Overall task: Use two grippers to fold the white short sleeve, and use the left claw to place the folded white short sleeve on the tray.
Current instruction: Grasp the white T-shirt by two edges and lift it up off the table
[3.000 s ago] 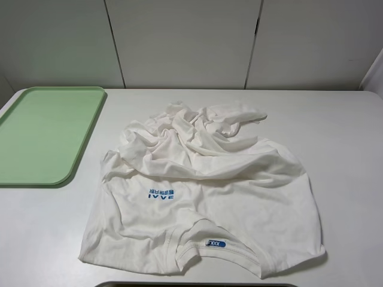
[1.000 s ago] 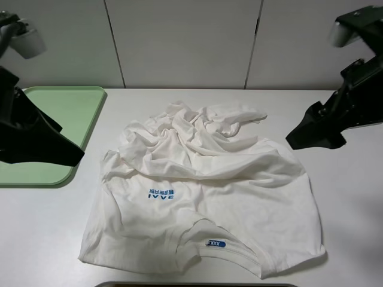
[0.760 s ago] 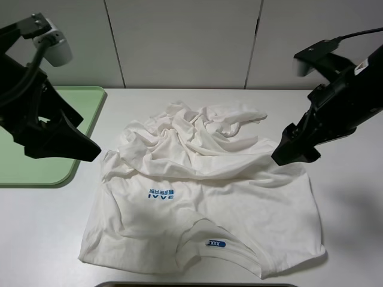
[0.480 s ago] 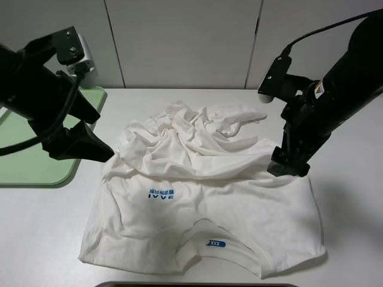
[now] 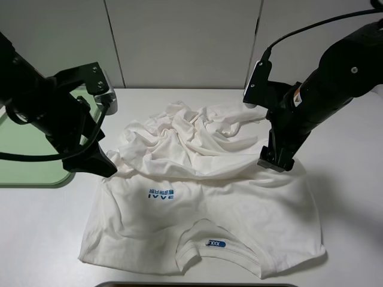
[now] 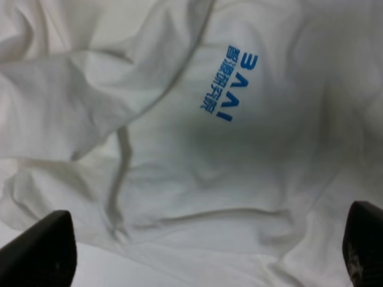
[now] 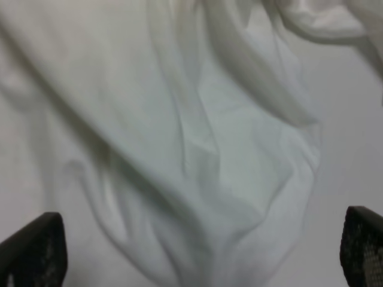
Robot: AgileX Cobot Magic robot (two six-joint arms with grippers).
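- Exterior high view: both arms have swung in from the sides within the last few seconds, after a moment when none was in sight. They now stoop over the white short sleeve (image 5: 227, 197), one at each flank.
- The left gripper (image 5: 105, 170) has dropped to the shirt's left edge, just beside the crumpled sleeve. The right gripper (image 5: 275, 162) has settled over the right edge, still well above the cloth.
- Both pincers are released. In each wrist view the fingertips stand at the far edges of the picture, with loose cloth between them and nothing pinched.
- The shirt itself has not budged. It lies on the white table (image 5: 353, 227) with the collar (image 5: 197, 238) and blue neck tag (image 5: 215, 243) nearest the camera and the blue logo (image 5: 160, 193) showing.
- To my eye this is the reach for a first grip, so folding has not begun.
- The tray (image 5: 30, 172) sits at the table's far left, well apart from the shirt and partly hidden under the left arm.
- The trouble is the bunched heap (image 5: 197, 131) on the far half of the shirt. It is rucked and overlapping, so a tidy fold likely needs it pulled flat first, and a jaw could catch several layers.
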